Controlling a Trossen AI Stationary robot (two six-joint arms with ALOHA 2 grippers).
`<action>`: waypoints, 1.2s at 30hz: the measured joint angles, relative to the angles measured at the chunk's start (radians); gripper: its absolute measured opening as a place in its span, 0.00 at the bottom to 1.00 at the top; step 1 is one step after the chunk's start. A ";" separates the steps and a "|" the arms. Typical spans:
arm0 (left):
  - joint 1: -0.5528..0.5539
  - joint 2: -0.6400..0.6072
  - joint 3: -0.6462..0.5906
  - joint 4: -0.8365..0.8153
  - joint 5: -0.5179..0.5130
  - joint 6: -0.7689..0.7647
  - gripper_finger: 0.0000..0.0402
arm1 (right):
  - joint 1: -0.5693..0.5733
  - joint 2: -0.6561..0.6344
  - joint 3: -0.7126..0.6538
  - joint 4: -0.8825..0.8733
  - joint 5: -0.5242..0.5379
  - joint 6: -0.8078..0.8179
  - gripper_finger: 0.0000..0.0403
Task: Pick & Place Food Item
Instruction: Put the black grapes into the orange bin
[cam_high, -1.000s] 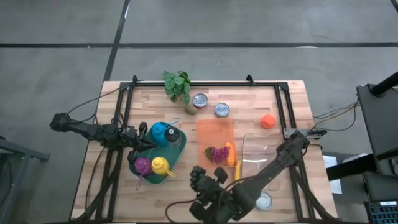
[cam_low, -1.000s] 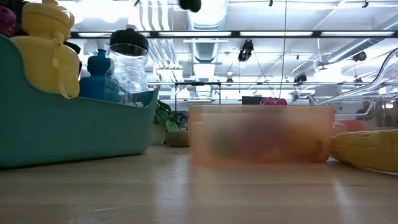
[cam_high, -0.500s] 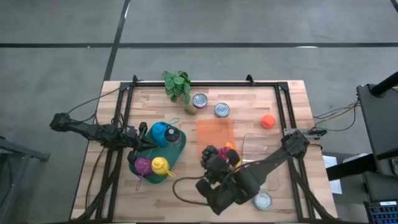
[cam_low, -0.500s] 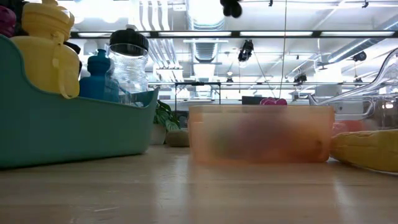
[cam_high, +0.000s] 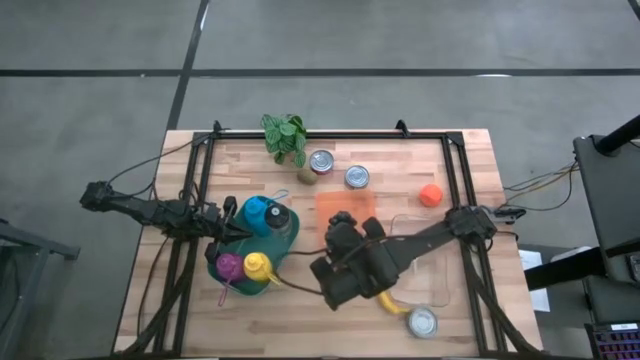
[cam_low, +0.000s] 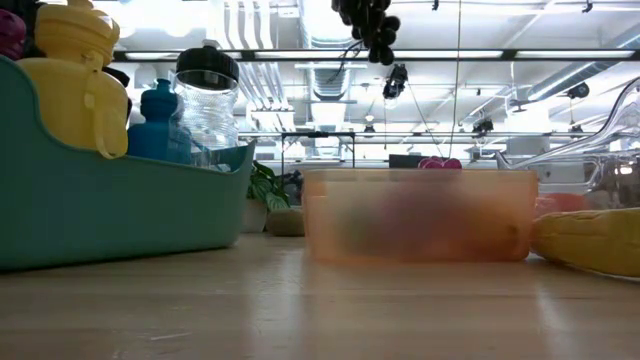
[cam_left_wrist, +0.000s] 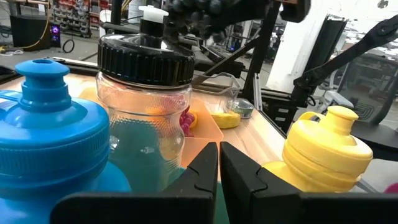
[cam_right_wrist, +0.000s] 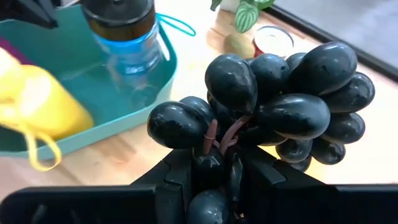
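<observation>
The right gripper has its fingers squeezed on a bunch of black grapes. It holds the grapes up in the air over the orange tub, near the teal bin. The left gripper has its fingers pressed together and holds nothing. It waits by the bottles in the teal bin. A second ago the right gripper was near the front edge of the table. Now it is farther back, over the tub.

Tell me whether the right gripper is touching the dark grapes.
Touching. In the right wrist view, the right gripper is closed on the stem of the dark grapes, and the bunch hangs from its fingers above the table.
</observation>
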 joint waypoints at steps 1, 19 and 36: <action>0.000 0.000 0.000 0.000 0.000 0.000 0.05 | -0.007 -0.001 0.000 0.000 0.000 -0.016 0.21; 0.000 0.000 0.000 0.000 0.000 0.000 0.05 | -0.062 -0.243 -0.006 0.239 -0.017 -0.725 0.21; 0.000 0.000 0.000 0.000 0.000 0.000 0.05 | -0.268 -0.608 -0.560 0.673 -0.449 -1.123 0.21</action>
